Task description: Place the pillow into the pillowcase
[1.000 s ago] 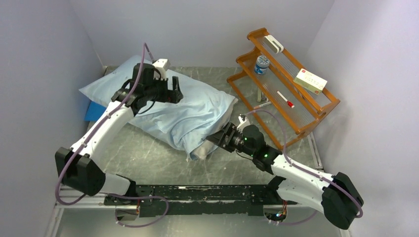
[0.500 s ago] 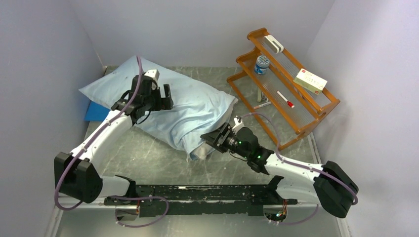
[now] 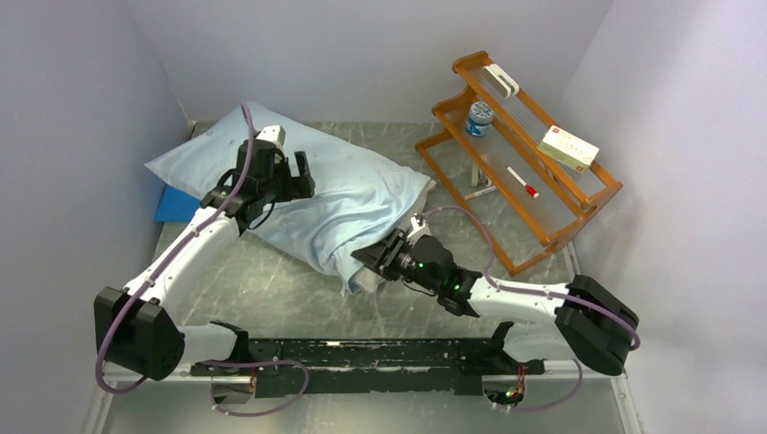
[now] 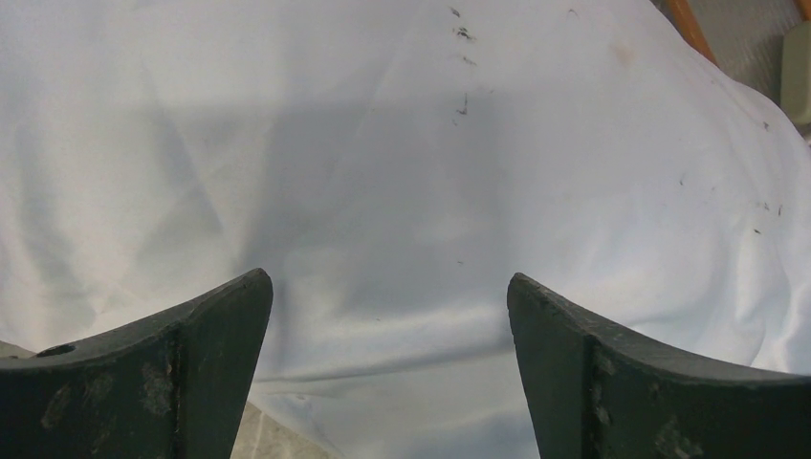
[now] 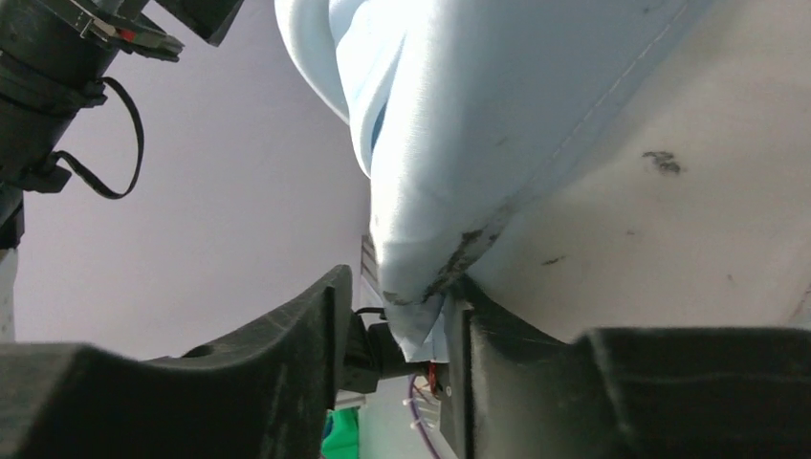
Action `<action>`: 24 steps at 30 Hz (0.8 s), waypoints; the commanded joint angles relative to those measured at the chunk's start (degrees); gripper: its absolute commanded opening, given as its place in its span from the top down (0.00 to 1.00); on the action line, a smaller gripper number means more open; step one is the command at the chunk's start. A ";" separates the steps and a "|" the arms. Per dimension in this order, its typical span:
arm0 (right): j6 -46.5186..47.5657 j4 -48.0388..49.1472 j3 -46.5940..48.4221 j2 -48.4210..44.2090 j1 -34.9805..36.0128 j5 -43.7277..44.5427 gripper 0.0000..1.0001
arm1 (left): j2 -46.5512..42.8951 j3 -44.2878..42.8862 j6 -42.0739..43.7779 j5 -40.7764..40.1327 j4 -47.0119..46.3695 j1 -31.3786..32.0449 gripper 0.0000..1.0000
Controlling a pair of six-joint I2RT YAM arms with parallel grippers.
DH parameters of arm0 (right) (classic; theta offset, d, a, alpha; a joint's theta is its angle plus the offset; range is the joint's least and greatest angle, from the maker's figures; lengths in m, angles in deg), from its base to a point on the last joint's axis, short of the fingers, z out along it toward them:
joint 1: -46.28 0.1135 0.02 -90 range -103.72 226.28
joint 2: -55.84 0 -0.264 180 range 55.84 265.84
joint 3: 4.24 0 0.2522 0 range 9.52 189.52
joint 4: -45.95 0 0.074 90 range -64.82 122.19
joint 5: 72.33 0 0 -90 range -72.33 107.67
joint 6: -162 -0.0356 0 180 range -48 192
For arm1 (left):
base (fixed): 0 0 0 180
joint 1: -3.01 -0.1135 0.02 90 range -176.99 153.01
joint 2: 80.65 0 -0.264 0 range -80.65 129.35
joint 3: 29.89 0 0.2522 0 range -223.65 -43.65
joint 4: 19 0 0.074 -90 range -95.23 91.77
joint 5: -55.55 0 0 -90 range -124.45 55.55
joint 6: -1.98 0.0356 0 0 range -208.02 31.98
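Observation:
The pale blue pillowcase (image 3: 344, 203) lies slantwise from the back left to the table's middle, plump with the pillow inside. A white corner of the pillow (image 3: 364, 278) sticks out at its near end. My left gripper (image 3: 305, 172) hovers over the pillowcase's middle, jaws wide open and empty; in the left wrist view (image 4: 387, 287) only pale cloth (image 4: 402, 172) shows beneath it. My right gripper (image 3: 364, 260) is at the near end. In the right wrist view (image 5: 397, 296) its jaws stand apart around a dirty corner of the pillowcase hem (image 5: 421, 287), with the white pillow (image 5: 669, 191) against the right finger.
An orange wooden rack (image 3: 543, 208) stands at the right, holding a box (image 3: 568, 146), a jar (image 3: 479, 116) and a pen (image 3: 522, 182). A bright blue mat (image 3: 172, 206) lies under the pillowcase's left end. Walls close in on the left, back and right.
My right gripper has moved left, up to the pillowcase's near end. My left gripper has shifted a little to the front and left over the pillowcase, still open.

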 commanded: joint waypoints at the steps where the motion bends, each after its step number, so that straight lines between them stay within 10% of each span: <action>1: 2.65 1.89 2.50 1.09 1.01 1.97 0.68 | 0.13 0.80 -0.44 -0.43 -2.49 -0.30 0.03; 4: 7.46 -2.28 2.47 -1.80 1.06 2.67 1.00 | 0.52 0.50 -0.30 -1.88 -2.20 -0.37 0.03; 16: 25.19 -45.06 8.27 -23.02 0.94 6.67 1.00 | 0.97 -2.63 -1.95 -6.29 1.86 -3.17 0.03; 24: 22.35 -56.56 1.69 -33.49 1.03 3.83 1.00 | -0.40 -7.26 -2.85 -7.66 4.99 -3.75 0.03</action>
